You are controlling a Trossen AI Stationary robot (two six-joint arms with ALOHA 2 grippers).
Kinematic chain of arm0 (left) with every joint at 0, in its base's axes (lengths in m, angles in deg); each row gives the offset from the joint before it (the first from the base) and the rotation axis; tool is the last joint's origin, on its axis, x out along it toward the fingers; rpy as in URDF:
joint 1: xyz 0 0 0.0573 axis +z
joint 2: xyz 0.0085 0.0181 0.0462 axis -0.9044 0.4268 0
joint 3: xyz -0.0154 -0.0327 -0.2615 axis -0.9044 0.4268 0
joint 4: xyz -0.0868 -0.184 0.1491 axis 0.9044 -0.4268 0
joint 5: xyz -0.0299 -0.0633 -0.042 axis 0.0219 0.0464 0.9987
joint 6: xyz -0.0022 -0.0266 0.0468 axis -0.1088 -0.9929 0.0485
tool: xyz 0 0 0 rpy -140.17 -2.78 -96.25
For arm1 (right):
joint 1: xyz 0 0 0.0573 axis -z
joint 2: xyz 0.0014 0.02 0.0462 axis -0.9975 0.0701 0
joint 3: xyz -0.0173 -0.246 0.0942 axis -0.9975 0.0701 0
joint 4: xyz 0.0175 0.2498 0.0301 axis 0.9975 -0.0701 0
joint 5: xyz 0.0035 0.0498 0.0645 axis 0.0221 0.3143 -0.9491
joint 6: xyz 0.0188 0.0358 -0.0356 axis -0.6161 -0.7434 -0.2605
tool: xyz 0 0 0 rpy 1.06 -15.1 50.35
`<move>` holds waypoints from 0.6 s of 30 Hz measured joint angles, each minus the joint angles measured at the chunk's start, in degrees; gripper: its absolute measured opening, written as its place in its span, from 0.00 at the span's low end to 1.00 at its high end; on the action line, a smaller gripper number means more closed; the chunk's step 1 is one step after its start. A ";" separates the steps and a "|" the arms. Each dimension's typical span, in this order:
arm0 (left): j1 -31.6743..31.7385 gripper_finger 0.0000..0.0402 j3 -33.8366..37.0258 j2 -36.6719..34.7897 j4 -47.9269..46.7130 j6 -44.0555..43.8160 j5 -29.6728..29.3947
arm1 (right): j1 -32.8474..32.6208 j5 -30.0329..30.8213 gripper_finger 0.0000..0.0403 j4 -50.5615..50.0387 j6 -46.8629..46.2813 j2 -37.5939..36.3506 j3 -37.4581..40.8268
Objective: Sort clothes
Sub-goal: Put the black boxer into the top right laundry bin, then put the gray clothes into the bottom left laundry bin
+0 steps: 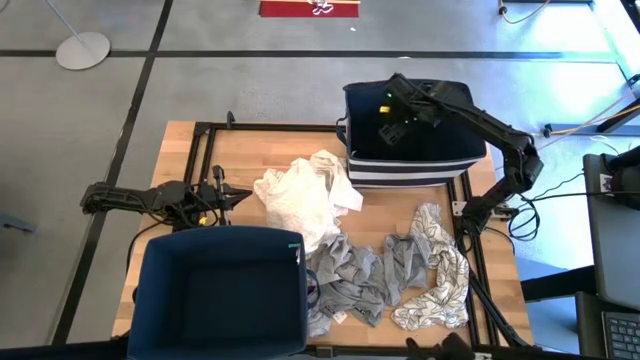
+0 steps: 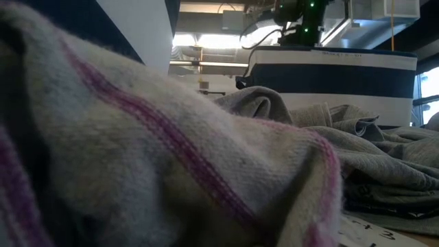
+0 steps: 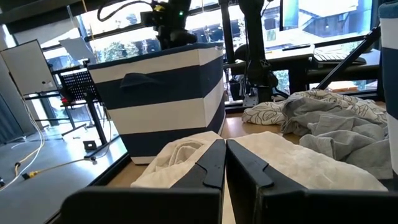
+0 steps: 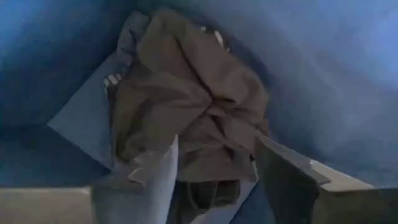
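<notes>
My right gripper (image 1: 388, 122) hangs over the striped navy-and-white bin (image 1: 410, 168) at the far right, pointing steeply down into it. Its fingers are open (image 4: 216, 143). Below them a crumpled dark garment (image 4: 193, 106) lies inside the bin, and I cannot see them touching it. A white garment (image 1: 300, 200) lies mid-table. Grey garments (image 1: 350, 280) and a white one with dark squiggly print (image 1: 435, 270) lie along the near right. My left gripper (image 1: 245, 197) rests level at the left, shut (image 3: 225, 165), just short of the white garment (image 3: 273, 155).
A second large navy bin (image 1: 220, 290) stands at the near left. A black frame (image 1: 205, 135) runs round the wooden tabletop. In the low view a cloth with pink stitching (image 2: 137, 137) fills the foreground and hides much of the table.
</notes>
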 joint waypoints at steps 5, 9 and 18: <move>0.01 0.01 0.00 0.00 0.01 0.09 -0.02 | -1.27 0.70 0.60 -0.16 -0.59 -2.53 0.00; 0.02 0.01 0.00 -0.02 0.00 0.17 -0.02 | -3.46 -0.68 0.61 0.55 -1.34 -6.27 -0.04; 0.02 0.01 0.00 -0.02 0.00 0.35 -0.02 | -16.69 -3.89 0.62 0.23 -6.90 -14.91 -0.04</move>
